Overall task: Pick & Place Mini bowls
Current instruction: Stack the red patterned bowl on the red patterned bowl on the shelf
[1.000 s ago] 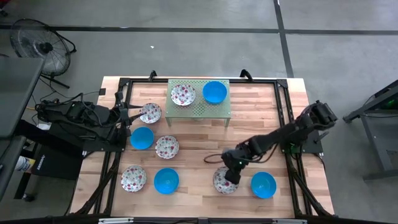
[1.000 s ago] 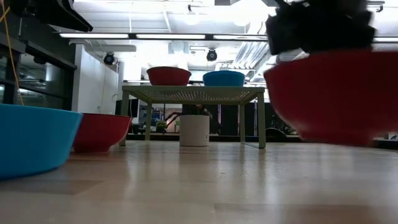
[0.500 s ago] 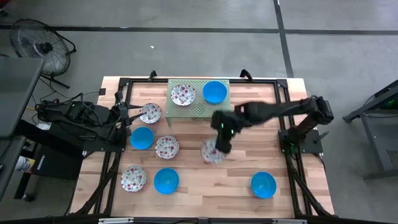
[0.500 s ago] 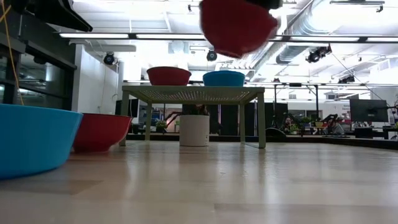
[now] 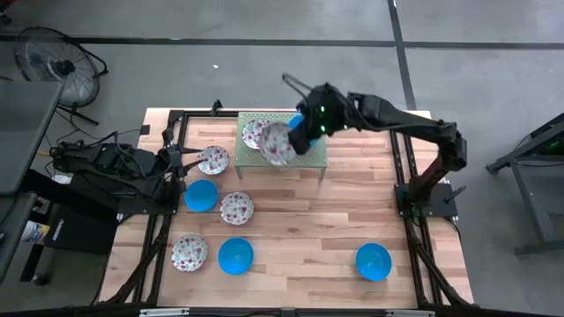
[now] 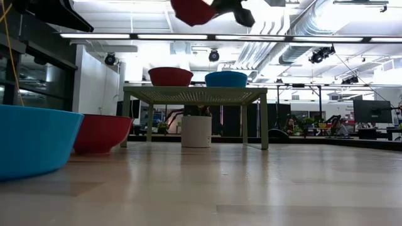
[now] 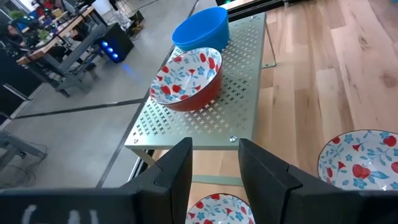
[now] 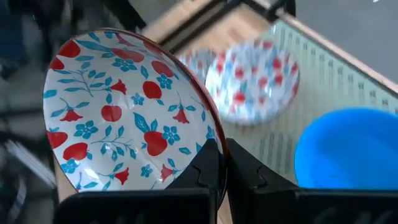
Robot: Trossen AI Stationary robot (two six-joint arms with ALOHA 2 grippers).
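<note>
The right tool (image 5: 300, 141) is pinching a floral bowl (image 5: 278, 143) by its rim, tilted above the green rack (image 5: 310, 157) at the surface's far edge, probably to set it there.

high view: straight down from overhead, far, whole table (image 5: 291, 220) around the green rack (image 5: 308, 154).
low view: tabletop level, facing the rack (image 6: 195, 94).
left wrist view: near, angled down at the rack (image 7: 242, 93).
right wrist view: very near, above the rack (image 8: 273, 130).
shared: the rack, in all four.
</note>
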